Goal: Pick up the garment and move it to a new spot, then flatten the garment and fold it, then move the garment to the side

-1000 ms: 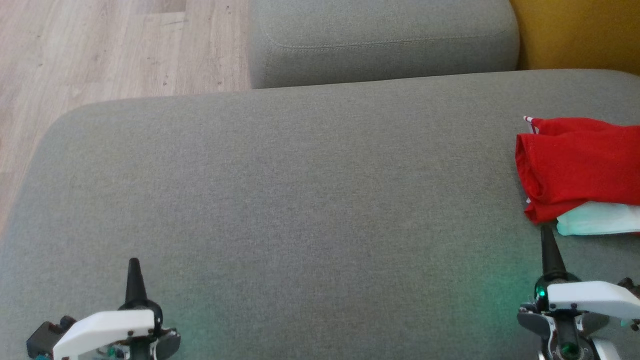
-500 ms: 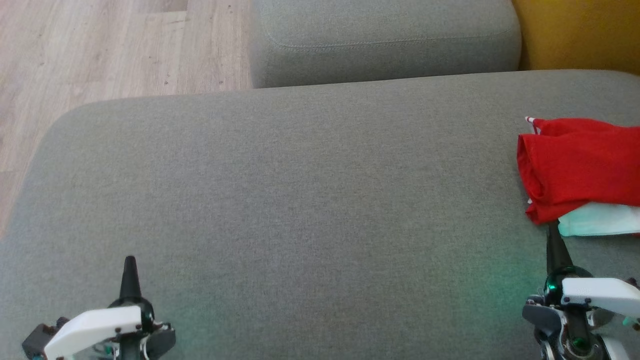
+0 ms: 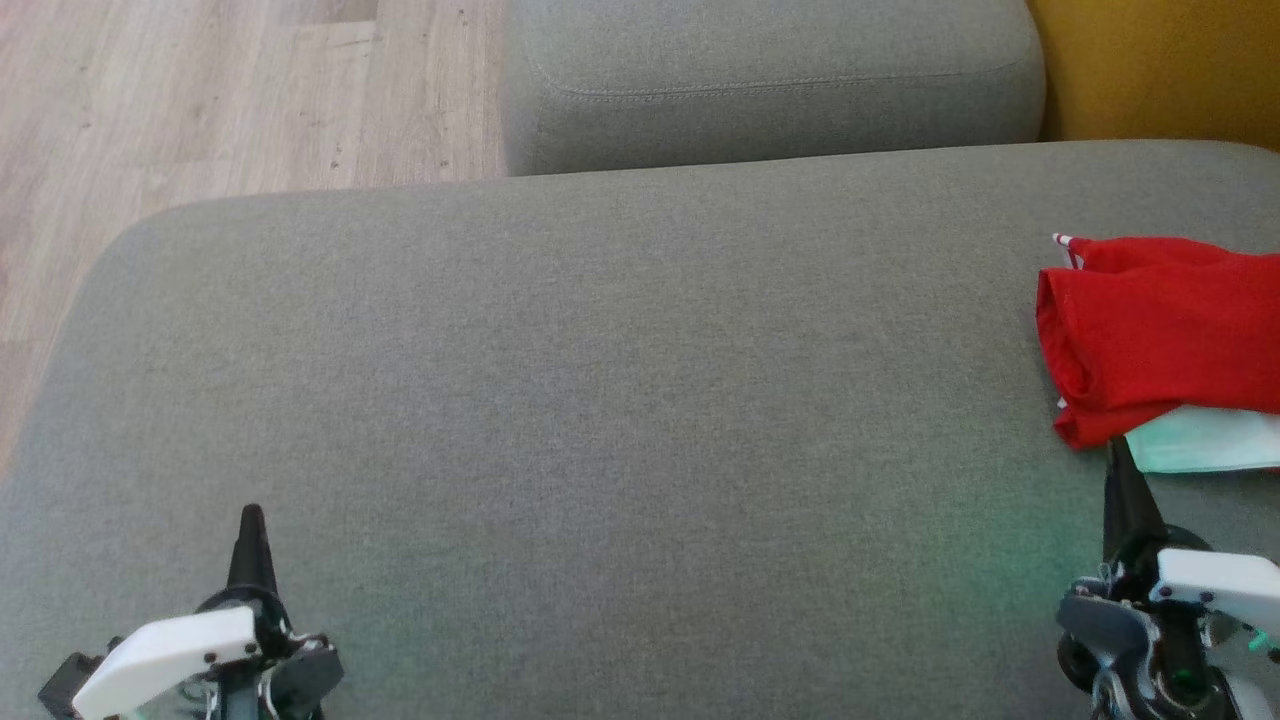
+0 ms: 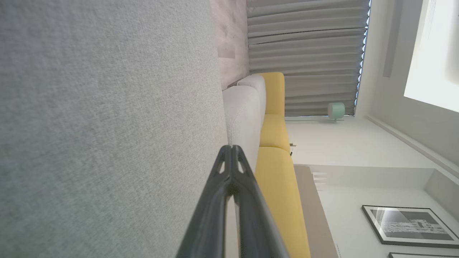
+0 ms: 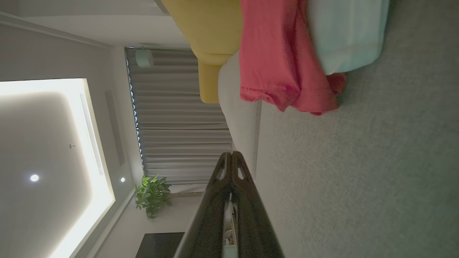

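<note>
Head view: red garment (image 3: 1160,330) bunched at the far right edge of the grey seat (image 3: 600,350), cut off by the frame, lying over a pale mint cloth (image 3: 1205,450). At lower right, right gripper (image 3: 1119,460), fingers pressed together, tip just beside the garment's near corner; touching or not, cannot tell. At lower left, left gripper (image 3: 251,520), fingers likewise together, well apart from the garment. Between them, a wide open stretch of upholstery. Rounded seat edge at left, wooden floor (image 3: 200,90) beyond; second grey cushion (image 3: 770,80) and yellow cushion (image 3: 1160,70) along the far edge
</note>
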Available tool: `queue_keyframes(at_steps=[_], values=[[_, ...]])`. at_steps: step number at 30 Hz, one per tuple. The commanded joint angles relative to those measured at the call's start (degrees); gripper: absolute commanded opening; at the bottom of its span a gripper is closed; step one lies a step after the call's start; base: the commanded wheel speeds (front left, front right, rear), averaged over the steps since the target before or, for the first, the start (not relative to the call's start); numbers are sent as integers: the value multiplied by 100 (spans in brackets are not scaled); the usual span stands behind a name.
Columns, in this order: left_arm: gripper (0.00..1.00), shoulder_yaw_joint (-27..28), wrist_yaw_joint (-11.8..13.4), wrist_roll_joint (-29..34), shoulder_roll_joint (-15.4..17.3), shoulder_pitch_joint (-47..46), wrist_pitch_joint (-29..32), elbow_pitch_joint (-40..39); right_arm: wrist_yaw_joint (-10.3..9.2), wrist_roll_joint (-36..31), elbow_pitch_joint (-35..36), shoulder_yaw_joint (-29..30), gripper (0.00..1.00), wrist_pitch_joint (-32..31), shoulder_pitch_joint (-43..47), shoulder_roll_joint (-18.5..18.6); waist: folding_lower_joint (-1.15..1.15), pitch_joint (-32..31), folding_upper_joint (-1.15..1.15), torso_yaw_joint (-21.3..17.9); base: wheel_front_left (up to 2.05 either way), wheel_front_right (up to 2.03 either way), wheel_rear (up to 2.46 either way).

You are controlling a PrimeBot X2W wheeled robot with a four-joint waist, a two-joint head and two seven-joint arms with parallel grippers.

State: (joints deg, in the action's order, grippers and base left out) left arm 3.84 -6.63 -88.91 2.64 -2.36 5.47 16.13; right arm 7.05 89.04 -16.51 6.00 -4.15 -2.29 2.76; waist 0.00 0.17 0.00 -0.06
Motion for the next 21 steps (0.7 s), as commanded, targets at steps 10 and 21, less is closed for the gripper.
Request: queue_keyframes(at_steps=[10, 21], values=[[0, 272, -86, -322, 25, -383, 106, -207, 44, 393, 253, -45, 0, -156, -381, 83, 0, 1, 0, 6, 0, 0, 0], [0, 273, -86, -322, 25, -383, 106, -207, 44, 382, 253, -32, 0, -167, -382, 74, 0, 1, 0, 6, 0, 0, 0]])
